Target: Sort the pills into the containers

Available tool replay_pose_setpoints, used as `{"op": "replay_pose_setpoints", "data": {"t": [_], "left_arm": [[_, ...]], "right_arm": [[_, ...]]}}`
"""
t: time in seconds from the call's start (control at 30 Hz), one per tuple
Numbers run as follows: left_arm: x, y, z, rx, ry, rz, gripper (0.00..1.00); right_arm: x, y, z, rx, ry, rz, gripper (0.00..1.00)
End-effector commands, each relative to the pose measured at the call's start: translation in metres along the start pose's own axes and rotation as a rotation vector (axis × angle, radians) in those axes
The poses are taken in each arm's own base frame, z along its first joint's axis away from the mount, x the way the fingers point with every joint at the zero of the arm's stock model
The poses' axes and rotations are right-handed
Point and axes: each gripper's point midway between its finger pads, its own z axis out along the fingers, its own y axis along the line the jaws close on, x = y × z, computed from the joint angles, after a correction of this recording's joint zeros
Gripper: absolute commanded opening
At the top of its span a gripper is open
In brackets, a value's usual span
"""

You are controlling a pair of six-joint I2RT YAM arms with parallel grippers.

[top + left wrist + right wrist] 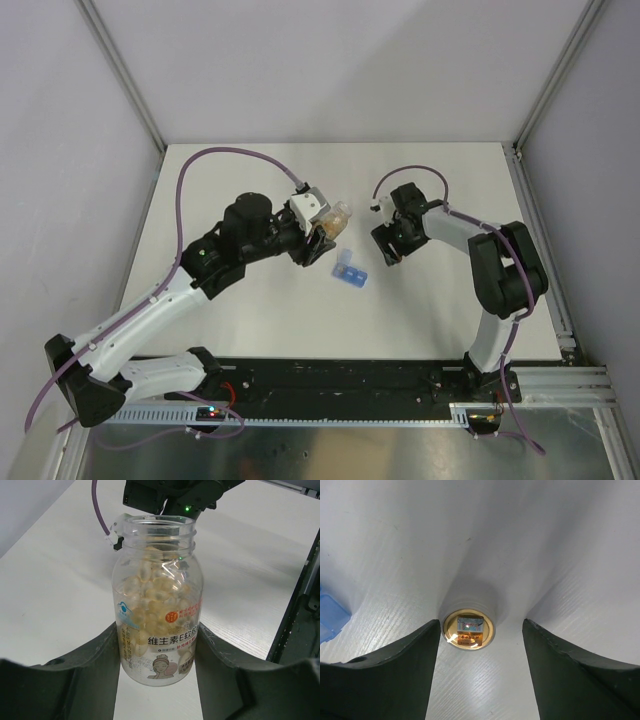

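My left gripper [323, 238] [157, 632] is shut on a clear plastic bottle [338, 214] [157, 595]. The bottle is uncapped and partly full of pale yellow softgel pills [150, 605]; it is held above the table, mouth pointing away toward the right arm. The small light-blue pill box [350, 270] lies on the table just below the bottle's mouth; its edge shows in the right wrist view [329, 617]. My right gripper [388, 250] [481, 624] is open, pointing down. A round cap with a gold inside [468, 629] lies on the table between its fingers, near the left one.
The white table [250, 300] has metal frame rails at the right edge [540, 250] and grey walls behind. The right arm's elbow [505, 270] stands at the right side. Purple cables loop over both arms.
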Motion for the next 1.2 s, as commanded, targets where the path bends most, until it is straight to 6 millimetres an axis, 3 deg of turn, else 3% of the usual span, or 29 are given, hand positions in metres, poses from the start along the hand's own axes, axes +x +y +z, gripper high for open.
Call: {"op": "replay_pose_setpoints", "data": {"t": [0.0,0.3,0.57,0.7,0.9,1.17], "left_arm": [[-0.022,0.002,-0.004,0.0,-0.066,0.026,0.0],[-0.022,0.004,-0.004,-0.009,-0.064,0.028,0.0],[-0.018,0.007,-0.004,-0.023,-0.054,0.039,0.0],[-0.014,0.008,-0.003,-0.03,-0.046,0.048,0.0],[-0.007,0.007,-0.003,-0.021,-0.027,0.063,0.0],[0.013,-0.001,0.003,0.038,0.026,0.087,0.0]], "right_arm": [[-0.007,0.012,0.007,-0.032,-0.005,-0.005,0.7],[-0.008,0.015,0.008,-0.032,-0.003,-0.017,0.6],[-0.01,0.016,0.002,-0.034,-0.015,-0.018,0.42],[-0.017,0.015,-0.012,-0.042,-0.047,-0.015,0.3],[-0.041,0.016,-0.065,-0.1,-0.166,-0.034,0.17],[-0.069,0.045,-0.184,-0.301,-0.42,-0.106,0.09]]}}
